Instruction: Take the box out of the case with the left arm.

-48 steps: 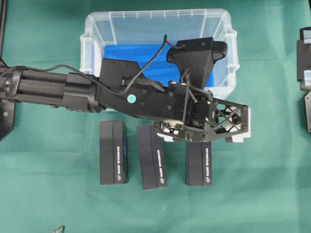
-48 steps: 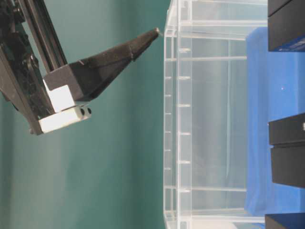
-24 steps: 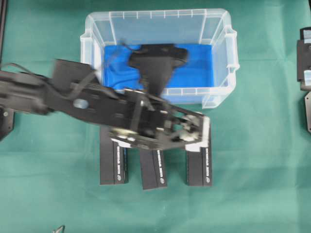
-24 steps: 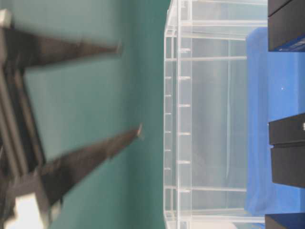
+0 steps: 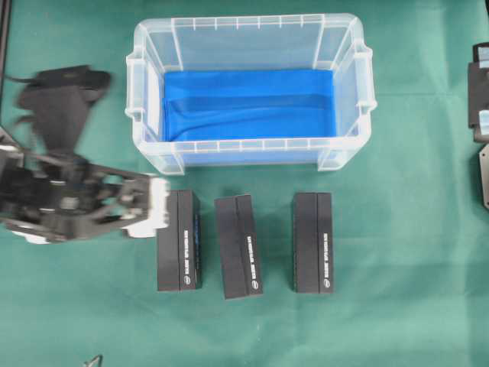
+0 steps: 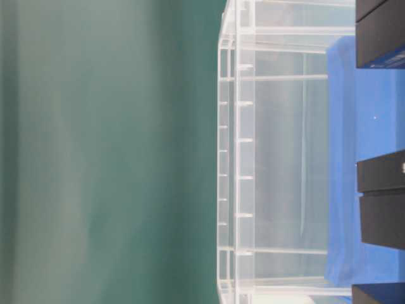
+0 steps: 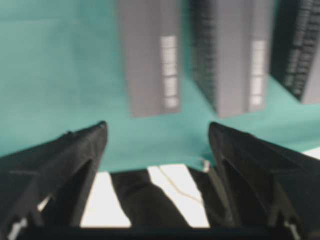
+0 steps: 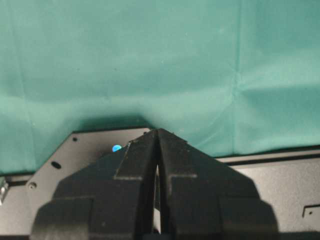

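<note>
Overhead view shows you the case (image 5: pixel 248 84) holding only its blue lining, up and to the right of your left gripper (image 5: pixel 157 210), whose jaws stand spread and empty. Three black boxes (image 5: pixel 179 240) lie in a row just right of it, so nothing seems left to remove or blocks you.

Green cloth (image 5: pixel 397 252), blue-lined clear case (image 5: pixel 248 38).
My fingers (image 7: pixel 65 160) are black; 3 black boxes (image 5: pixel 179 240) carry white print.

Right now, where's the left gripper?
In the overhead view the left gripper is at the left, just left of the leftmost box, below the case.
</note>
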